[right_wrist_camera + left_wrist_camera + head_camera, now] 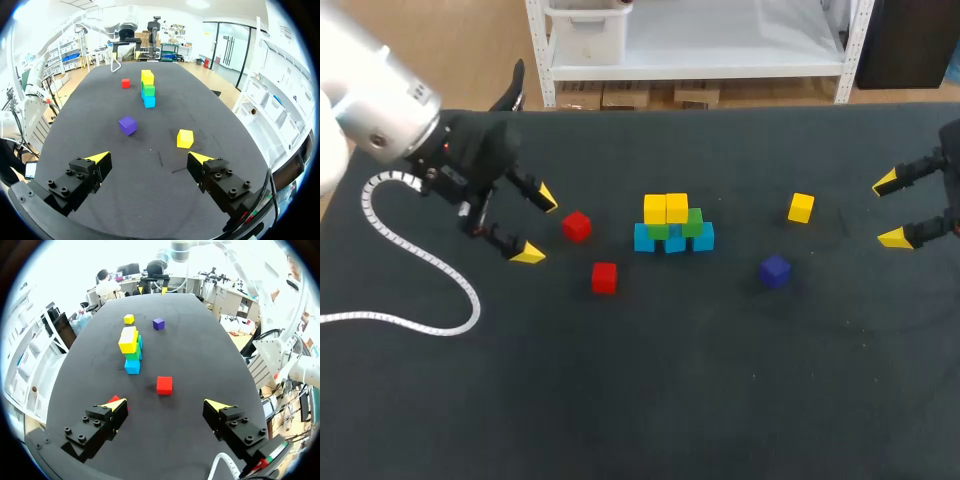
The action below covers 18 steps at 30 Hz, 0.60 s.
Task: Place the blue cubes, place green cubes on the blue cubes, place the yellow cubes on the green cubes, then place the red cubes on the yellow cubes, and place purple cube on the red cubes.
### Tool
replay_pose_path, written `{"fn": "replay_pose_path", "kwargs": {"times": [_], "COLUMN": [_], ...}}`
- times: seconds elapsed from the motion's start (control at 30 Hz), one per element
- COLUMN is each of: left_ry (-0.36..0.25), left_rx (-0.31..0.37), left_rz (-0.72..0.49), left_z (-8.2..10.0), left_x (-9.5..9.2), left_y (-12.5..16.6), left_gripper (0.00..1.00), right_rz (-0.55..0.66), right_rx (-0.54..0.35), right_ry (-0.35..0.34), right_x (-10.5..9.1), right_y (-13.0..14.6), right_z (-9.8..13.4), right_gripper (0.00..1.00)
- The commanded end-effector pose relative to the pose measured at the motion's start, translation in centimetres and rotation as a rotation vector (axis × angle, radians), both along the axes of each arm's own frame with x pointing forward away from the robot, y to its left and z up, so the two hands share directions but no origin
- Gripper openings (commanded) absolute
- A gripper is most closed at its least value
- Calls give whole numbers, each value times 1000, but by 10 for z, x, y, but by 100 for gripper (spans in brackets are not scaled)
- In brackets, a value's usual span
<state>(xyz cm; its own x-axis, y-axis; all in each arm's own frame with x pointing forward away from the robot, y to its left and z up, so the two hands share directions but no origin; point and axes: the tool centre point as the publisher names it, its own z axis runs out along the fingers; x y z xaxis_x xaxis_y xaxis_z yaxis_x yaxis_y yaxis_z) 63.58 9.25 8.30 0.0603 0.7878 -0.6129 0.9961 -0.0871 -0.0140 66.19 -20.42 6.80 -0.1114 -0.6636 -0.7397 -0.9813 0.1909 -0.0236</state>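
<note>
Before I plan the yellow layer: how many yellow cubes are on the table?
3. Two yellow cubes sit side by side on the green cubes; a third yellow cube lies alone, off to their right. None seems hidden.

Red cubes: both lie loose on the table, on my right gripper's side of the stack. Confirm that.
Not right. The head view shows both red cubes loose on the table, but on the left gripper's side of the stack.
</note>
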Motion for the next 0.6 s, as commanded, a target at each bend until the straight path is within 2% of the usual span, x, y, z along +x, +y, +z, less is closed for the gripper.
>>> {"fn": "replay_pose_path", "kwargs": {"times": [0.03,0.17,0.2,0.37,0.53,0.6], "left_ry": [-14,-14,-14,-14,-14,-14], "left_rx": [-8,-8,-8,-8,-8,-8], "left_rz": [-9,-9,-9,-9,-9,-9], "left_z": [2,2,2,2,2,2], "left_x": [-5,-5,-5,-5,-5,-5], "left_y": [3,3,3,3,3,3], "left_gripper": [100,100,100,100,100,100], "right_rz": [0,0,-1,-90,-224,-239], "right_rx": [1,1,-9,-40,-34,-7], "right_ry": [-1,-1,-46,-119,-117,-110], "right_x": [0,0,2,12,24,28], "right_y": [0,0,0,1,6,12], "right_z": [0,0,2,13,13,11], "right_gripper": [100,100,100,100,100,100]}}
